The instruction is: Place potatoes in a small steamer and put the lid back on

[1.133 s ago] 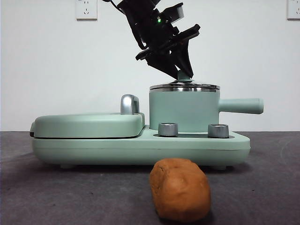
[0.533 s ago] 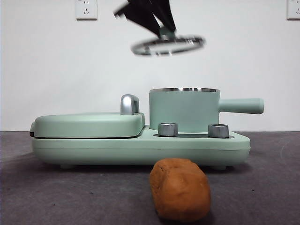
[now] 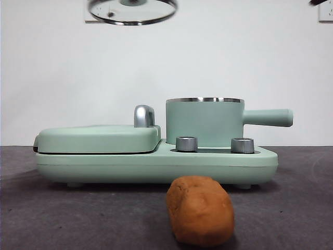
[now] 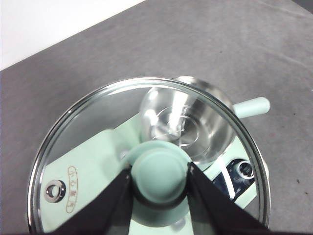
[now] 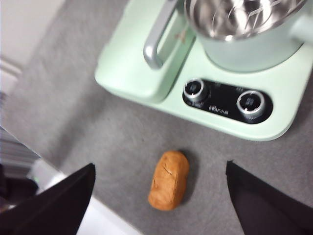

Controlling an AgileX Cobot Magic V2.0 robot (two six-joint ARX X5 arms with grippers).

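The orange-brown potato (image 3: 200, 210) lies on the grey table in front of the appliance; it also shows in the right wrist view (image 5: 168, 180). The small steamer (image 3: 204, 122), a mint-green pot with a side handle, stands uncovered on the right of the base, its steel inside showing (image 5: 234, 14). My left gripper (image 4: 160, 169) is shut on the green knob of the glass lid (image 4: 88, 132) and holds it high above the griddle side, at the top edge of the front view (image 3: 132, 11). My right gripper (image 5: 160, 167) is open and empty, well above the potato.
The flat griddle cover (image 3: 99, 138) with its chrome handle (image 3: 144, 115) fills the left of the base (image 3: 156, 164). Two steel knobs (image 3: 187, 144) (image 3: 242, 145) sit at the base's front. A black tip (image 3: 320, 2) shows at the top right corner.
The lid was lifted off the steamer, then carried up and to the left. The pot now stands uncovered. The potato has not moved.
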